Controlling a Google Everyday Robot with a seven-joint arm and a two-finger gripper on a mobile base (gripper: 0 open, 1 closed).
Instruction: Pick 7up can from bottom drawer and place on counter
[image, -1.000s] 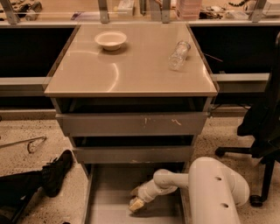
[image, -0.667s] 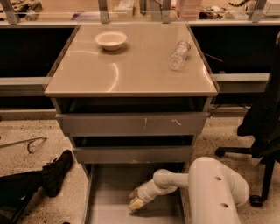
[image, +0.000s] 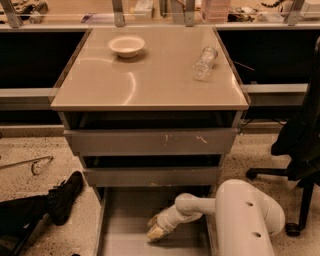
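The bottom drawer (image: 125, 220) is pulled out at the foot of the grey cabinet, and its flat grey floor shows. My gripper (image: 156, 231) is down inside this drawer, near the middle of the floor, at the end of my white arm (image: 240, 215), which reaches in from the right. The 7up can is at the gripper's fingertips, down on the drawer floor. The counter (image: 150, 80) is the glossy beige top of the cabinet, well above the gripper.
A white bowl (image: 126, 46) stands at the counter's back left. A clear plastic bottle (image: 205, 63) lies at its right. Two scratched grey drawer fronts (image: 150, 142) overhang the open drawer. A dark shoe (image: 62, 197) lies on the floor to the left, and a black chair (image: 300, 150) stands to the right.
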